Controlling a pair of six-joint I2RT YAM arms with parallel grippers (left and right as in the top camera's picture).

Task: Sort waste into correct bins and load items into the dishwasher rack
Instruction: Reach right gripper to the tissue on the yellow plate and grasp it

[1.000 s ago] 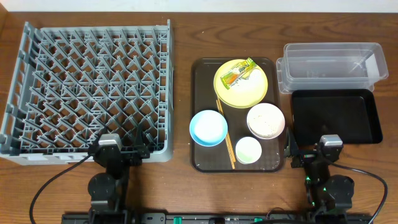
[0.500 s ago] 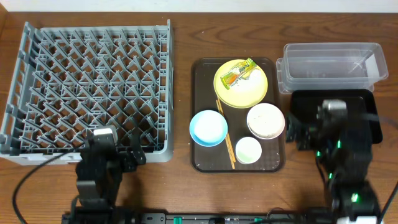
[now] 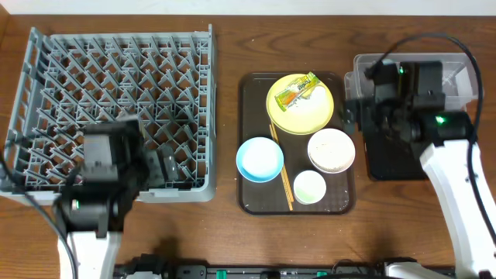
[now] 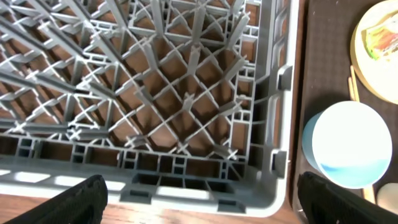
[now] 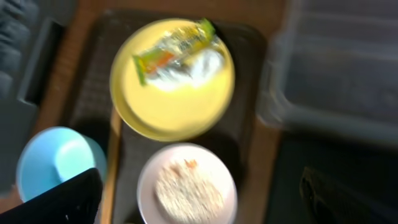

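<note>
The grey dishwasher rack (image 3: 108, 93) fills the left side and also shows in the left wrist view (image 4: 186, 99). A yellow plate (image 3: 310, 116) carries the yellow-green wrapper (image 3: 298, 91), seen too in the right wrist view (image 5: 177, 46). A light blue bowl (image 3: 259, 159), a white bowl (image 3: 331, 149) holding rice grains (image 5: 189, 190), a small white cup (image 3: 310, 187) and two chopsticks (image 3: 280, 167) lie beside it. The clear box (image 3: 457, 74) and black tray (image 3: 457, 155) are at the right. My left gripper (image 3: 159, 159) is open over the rack's front right corner. My right gripper (image 3: 358, 105) is open between the plate and the bins.
The dishes all sit on a dark brown serving tray (image 3: 249, 194) in the middle of the wooden table. The right arm hides part of the clear box and the black tray. Cables trail from both arms.
Both arms have risen from the front edge. The left stayed over the rack's front right corner. The right moved back and left over the bins, toward the plate.
</note>
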